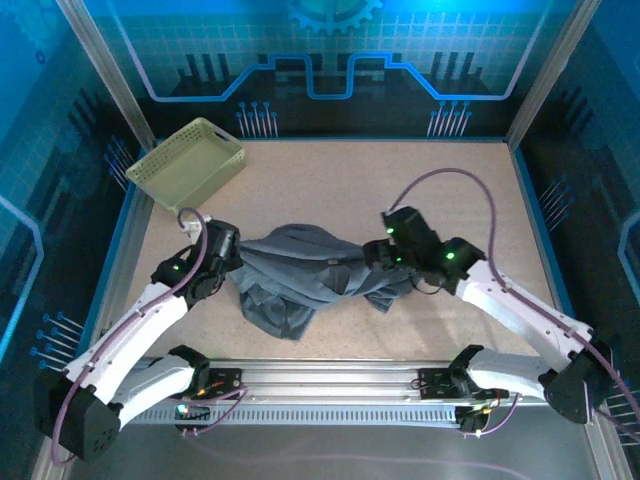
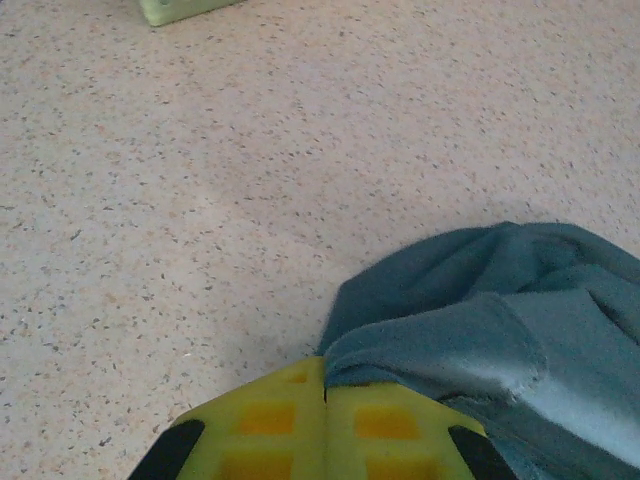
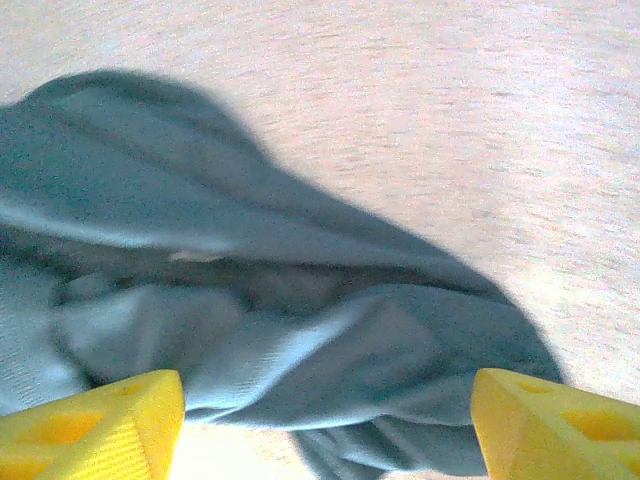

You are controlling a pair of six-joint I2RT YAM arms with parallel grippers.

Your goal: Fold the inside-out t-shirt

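T-shirt point(image 1: 300, 272) lies bunched, long axis running left to right.

Speckled beige table point(image 1: 420, 170), bunched slate-grey t-shirt point(image 1: 300, 272) at its centre, pale green basket point(image 1: 190, 160) in far-left corner

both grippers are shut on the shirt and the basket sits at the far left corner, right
Not quite. The left gripper is shut on the shirt, but the right gripper is open: the right wrist view shows its fingers wide apart, with the shirt lying between them. The basket does sit at the far left corner.
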